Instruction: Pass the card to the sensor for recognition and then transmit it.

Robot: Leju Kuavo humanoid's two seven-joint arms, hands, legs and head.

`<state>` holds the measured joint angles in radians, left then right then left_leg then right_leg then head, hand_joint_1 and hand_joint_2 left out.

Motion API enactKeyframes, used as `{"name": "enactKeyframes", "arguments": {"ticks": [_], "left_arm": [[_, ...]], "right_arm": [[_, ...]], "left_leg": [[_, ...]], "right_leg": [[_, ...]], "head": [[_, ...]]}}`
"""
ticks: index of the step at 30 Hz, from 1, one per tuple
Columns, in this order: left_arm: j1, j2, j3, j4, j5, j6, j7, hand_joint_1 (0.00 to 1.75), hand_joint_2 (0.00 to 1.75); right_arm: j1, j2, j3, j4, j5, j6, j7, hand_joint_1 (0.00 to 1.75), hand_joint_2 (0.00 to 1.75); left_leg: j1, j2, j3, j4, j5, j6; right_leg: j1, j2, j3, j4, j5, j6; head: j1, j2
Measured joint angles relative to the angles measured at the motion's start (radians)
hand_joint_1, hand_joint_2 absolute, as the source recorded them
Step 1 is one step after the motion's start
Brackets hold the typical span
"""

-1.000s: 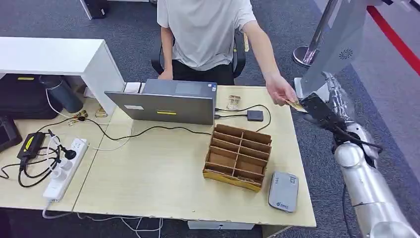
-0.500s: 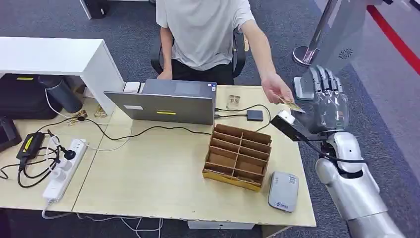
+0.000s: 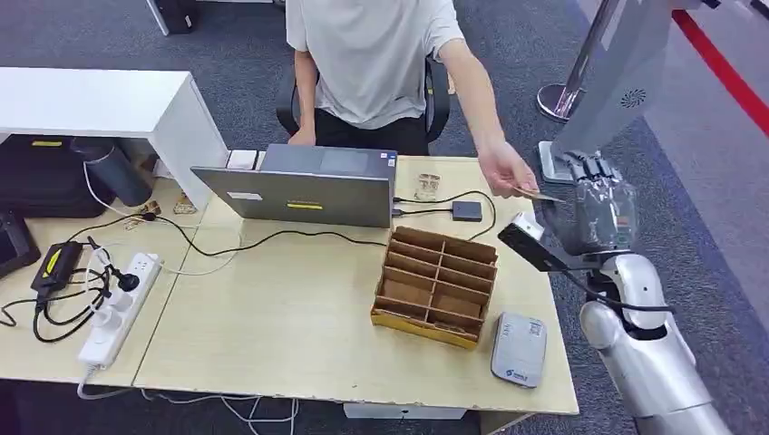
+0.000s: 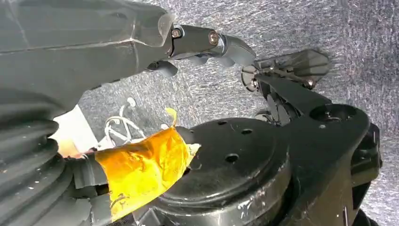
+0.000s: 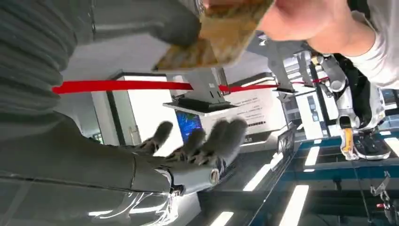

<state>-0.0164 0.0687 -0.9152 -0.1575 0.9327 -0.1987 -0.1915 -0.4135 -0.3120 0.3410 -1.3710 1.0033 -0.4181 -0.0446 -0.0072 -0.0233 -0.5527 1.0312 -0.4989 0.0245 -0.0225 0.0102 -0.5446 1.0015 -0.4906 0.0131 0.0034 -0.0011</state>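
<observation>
A person's hand (image 3: 506,169) holds out a thin yellowish card (image 3: 541,195) over the table's far right corner. My right hand (image 3: 599,211) stands just right of it with the fingers upright and apart, and the card's tip reaches the palm side. In the right wrist view the card (image 5: 214,40) lies beside my thumb (image 5: 141,21), still pinched by the person's fingers (image 5: 301,21); my other fingers (image 5: 202,141) are spread away from it. The grey card sensor (image 3: 519,350) lies at the table's near right corner. My left hand (image 4: 94,42) hangs over carpet with fingers outstretched, holding nothing.
A wooden slotted organizer (image 3: 437,285) sits between the sensor and a laptop (image 3: 304,190). Cables and a small black box (image 3: 467,211) lie behind it. A power strip (image 3: 118,308) is at the left. A grey kiosk stand (image 3: 617,72) rises behind my right hand.
My right hand has turned from edge-on to fingers upright and shifted a little at the same height. The person's hand has kept the card in about the same place, by my hand.
</observation>
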Motion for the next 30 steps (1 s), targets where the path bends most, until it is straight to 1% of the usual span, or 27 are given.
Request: {"name": "enactKeyframes", "arguments": {"ticks": [12,15,19,22,28,30], "left_arm": [[0.0,0.001,-0.002,0.0,0.006,-0.006,0.003,0.0,1.75],[0.0,0.001,-0.003,0.0,0.004,-0.026,0.003,0.0,1.75],[0.0,0.0,-0.003,0.0,0.009,-0.005,0.012,0.0,1.75],[0.001,0.0,-0.003,0.0,0.015,-0.003,0.012,0.0,1.75],[0.005,-0.001,-0.003,0.0,0.037,0.0,0.013,0.0,1.75],[0.006,-0.002,-0.003,0.0,0.045,0.005,0.016,0.0,1.75]], "right_arm": [[0.009,0.0,-0.007,-0.009,-0.027,0.011,-0.006,1.75,1.75],[0.012,0.0,-0.011,-0.009,-0.04,0.02,-0.015,1.75,1.75],[0.028,0.0,-0.017,-0.018,-0.051,0.02,-0.021,1.75,1.75],[0.042,0.0,-0.019,-0.027,-0.052,0.018,-0.021,1.75,1.75],[0.147,-0.002,-0.056,-0.1,-0.088,-0.003,-0.043,1.75,1.75],[0.201,-0.006,-0.08,-0.141,-0.097,-0.017,-0.054,1.75,1.75]], "left_leg": [[0.0,0.0,0.0,0.0,0.0,0.0],[0.0,0.0,0.0,0.0,0.0,0.0],[0.0,0.0,0.0,0.0,0.0,0.0],[0.0,0.0,0.0,0.0,0.0,0.0],[0.0,-0.001,-0.001,0.0,0.0,0.0],[0.0,-0.002,-0.001,0.0,0.0,0.0]], "right_leg": [[0.0,0.0,0.0,0.0,0.0,0.0],[0.0,0.0,0.0,0.0,0.0,0.0],[0.0,0.0,0.0,0.0,0.0,0.0],[0.0,0.0,0.0,0.0,0.0,0.0],[0.0,-0.001,-0.001,0.0,0.0,0.0],[0.0,-0.002,-0.001,0.0,-0.001,0.0]], "head": [[0.0,0.0],[0.0,0.0],[0.0,0.0],[0.0,0.0],[0.0,0.0],[0.0,0.0]]}}
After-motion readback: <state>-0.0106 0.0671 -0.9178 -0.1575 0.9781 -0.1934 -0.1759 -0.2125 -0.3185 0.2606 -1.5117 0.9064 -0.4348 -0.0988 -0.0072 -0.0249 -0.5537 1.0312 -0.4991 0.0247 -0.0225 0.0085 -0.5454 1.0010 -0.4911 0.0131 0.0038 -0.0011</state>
